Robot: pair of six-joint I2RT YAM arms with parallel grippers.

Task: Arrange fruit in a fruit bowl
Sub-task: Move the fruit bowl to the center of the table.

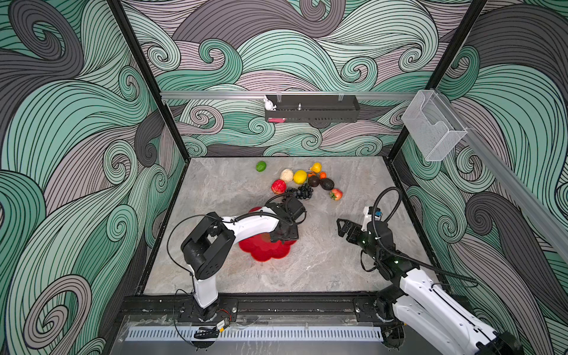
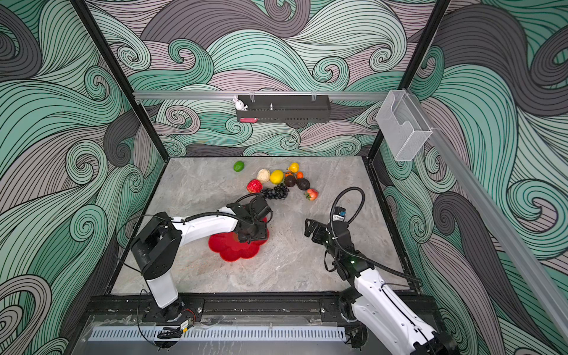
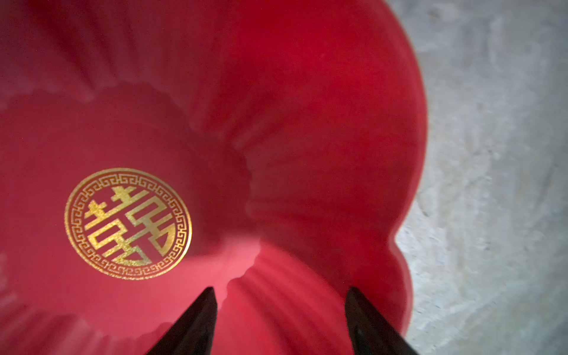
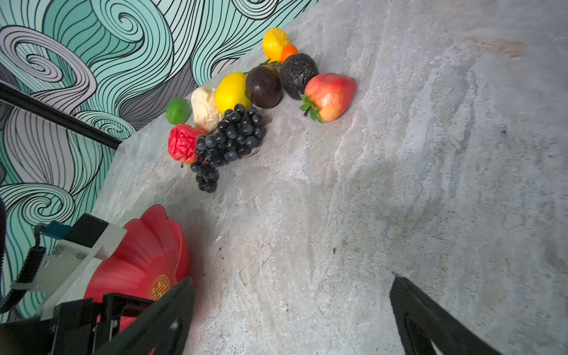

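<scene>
**1. Fruit bowl** (image 1: 267, 256): red, glossy, scalloped rim. Sits on grey stone-look table (image 1: 322, 267), slightly L of centre, toward the near edge. Round gold emblem (image 3: 127, 223) on bowl floor.

**2. L gripper** (image 3: 281, 310): points down over R side of bowl. Arm hides the bowl's far part in both top views. Fingers (image 3: 196, 322) apart. In wrist view both tips sit over the ribbed inner wall, w/ only bowl surface between them. Contact w/ bowl: cannot tell.

**3. R gripper** (image 1: 341, 226): well to R of bowl, approx. level w/ it, above bare table. Jaws spread wide, nothing between.

**4. Fruit:** all on table beyond bowl, in one cluster plus one stray.
- Red-yellow apple (image 1: 336, 194), green leaves: nearest item, R end of cluster, just beside avocado.
- Grape bunch (image 1: 300, 192), black: just beyond L wrist.
- Wrinkled red apple (image 1: 278, 186): against L side of grapes.
- Avocado (image 1: 326, 183) and mangosteen (image 1: 313, 181): side by side, behind grapes.
- Lemon (image 1: 300, 176) and beige pear (image 1: 286, 175): next in row to the L, touching each other.
- Tangerine (image 1: 322, 175): behind avocado. A 2nd orange piece behind mangosteen is mostly hidden.
- 2nd lemon (image 1: 316, 167): far end of cluster.
- Lime (image 1: 261, 166): alone, apart from cluster to the L, near back wall.

**5. Back wall:** black shelf (image 1: 312, 110) on rail, white rabbit figure (image 1: 269, 104) at its L end. Clear holder (image 1: 433, 129) on R wall.
</scene>
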